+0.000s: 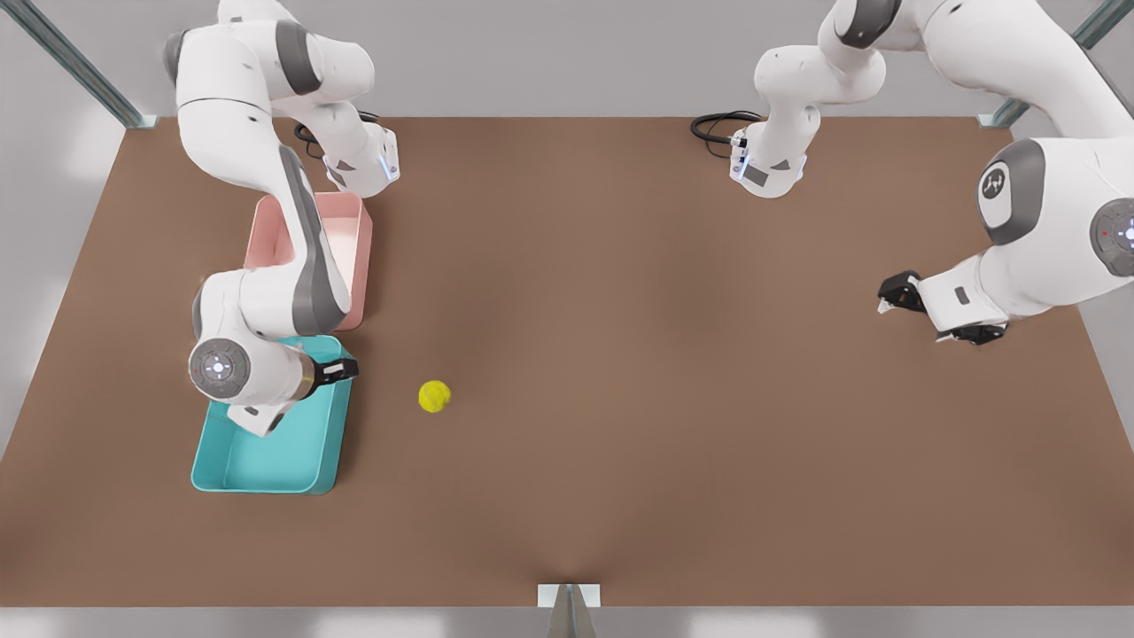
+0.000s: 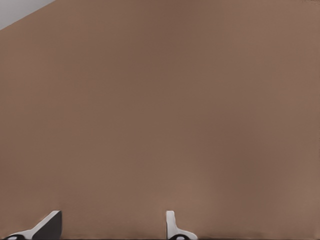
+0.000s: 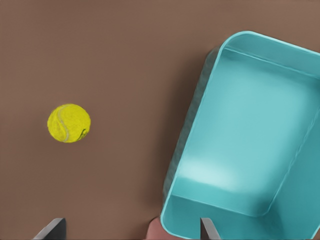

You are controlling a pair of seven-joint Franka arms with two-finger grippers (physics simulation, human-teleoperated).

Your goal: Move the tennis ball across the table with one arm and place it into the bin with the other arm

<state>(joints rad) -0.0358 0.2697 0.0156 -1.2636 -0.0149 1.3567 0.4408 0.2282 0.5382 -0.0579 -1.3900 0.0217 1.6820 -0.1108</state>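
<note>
Bench (image 1: 620, 354) of plain brown fills the scene, with the tennis ball (image 1: 434, 396) lying on it by itself, toward the front view's left and about midway between the close and far edges. Nothing grips the ball — it sits just beside the teal bin (image 1: 266, 461), a small gap of bare bench between them. In the right wrist view the ball (image 3: 69, 123) shows a pale seam and rests apart from the bin's rounded corner (image 3: 220, 55).

The bin sits at the front view's left, its inside bare, and a pink tub (image 1: 350, 239) stands just beyond it on the far side.

The right claw (image 1: 332, 370) hangs over the bin's far right corner, on the arm at the front view's left. Its fingers (image 3: 52, 229) are spread apart with nothing between them; one tip lies over the bench on the ball's side and the other over the bin's wall.

The left claw (image 1: 930, 315) is on the arm at the front view's right, well apart from the ball and the bin, high over bare bench near the right edge — this arm waits. Its fingers (image 2: 172, 225) also stand apart and hold nothing, with brown bench (image 2: 160, 110) beneath them.
</note>
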